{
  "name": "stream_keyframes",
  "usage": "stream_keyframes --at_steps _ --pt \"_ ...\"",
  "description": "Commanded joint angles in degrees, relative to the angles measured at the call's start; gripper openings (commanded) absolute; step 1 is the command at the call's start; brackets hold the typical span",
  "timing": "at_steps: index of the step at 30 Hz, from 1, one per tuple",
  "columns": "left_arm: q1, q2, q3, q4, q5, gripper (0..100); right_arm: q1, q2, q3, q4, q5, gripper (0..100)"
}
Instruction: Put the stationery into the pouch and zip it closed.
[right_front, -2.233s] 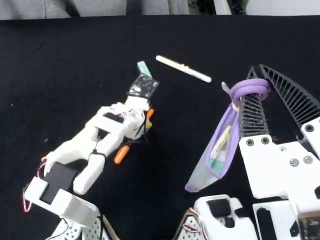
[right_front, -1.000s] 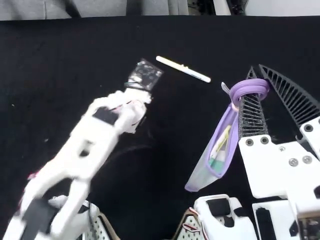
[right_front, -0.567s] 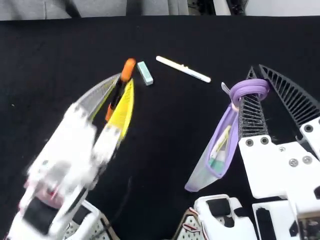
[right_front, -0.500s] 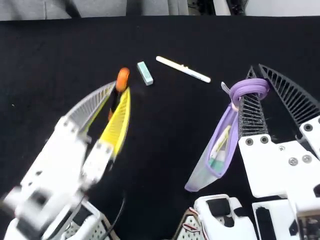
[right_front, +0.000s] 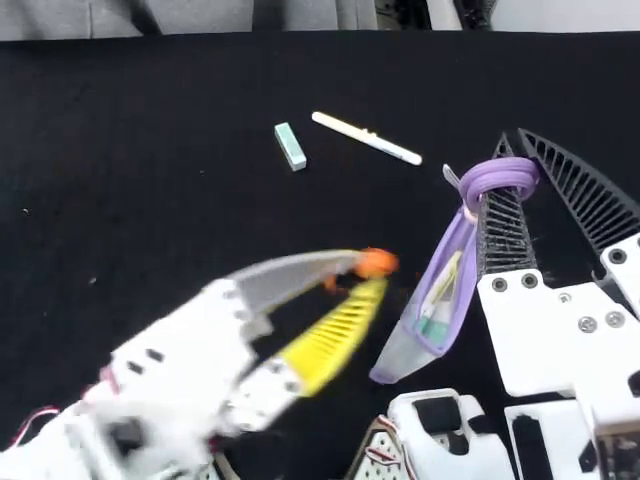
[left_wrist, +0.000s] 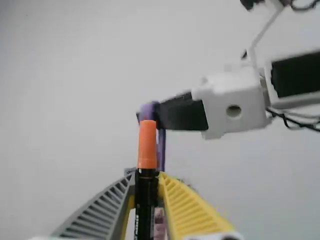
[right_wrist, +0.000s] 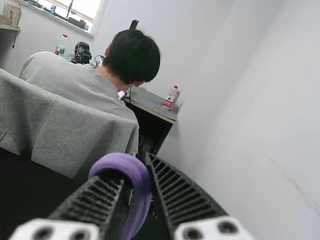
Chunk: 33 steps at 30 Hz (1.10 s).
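Observation:
My left gripper (right_front: 362, 274) is shut on an orange-capped marker (right_front: 376, 263), held just left of the pouch's open mouth. In the left wrist view the marker (left_wrist: 146, 165) stands between the grey and yellow fingers, pointing at the purple pouch edge (left_wrist: 161, 142). My right gripper (right_front: 500, 195) is shut on the top of the purple pouch (right_front: 440, 300), which hangs open with stationery inside. The right wrist view has the purple pouch edge (right_wrist: 125, 187) pinched between the black fingers. A white pen (right_front: 366, 138) and a green eraser (right_front: 290, 146) lie on the black table.
The black table (right_front: 130, 180) spreads wide to the left and back. The arm bases (right_front: 440, 440) stand at the front edge.
My left arm lifted the orange marker from the table, raised it, then swung right to the pouch mouth. The right arm and pouch stayed put.

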Motion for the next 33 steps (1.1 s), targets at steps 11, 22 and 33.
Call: stream_keyframes --at_steps 11,22,33 --pt "9.8 22.0 -0.3 -22.2 -25.5 3 -0.6 -0.6 -0.1 -1.5 -0.1 1.1" --pt "12.9 15.1 -2.0 -22.4 -28.1 3 5.3 -0.6 -0.1 -1.8 -0.1 1.1" --pt "4.9 3.3 14.5 -22.4 -28.0 3 8.0 -0.6 -0.1 -2.2 -0.3 1.1"
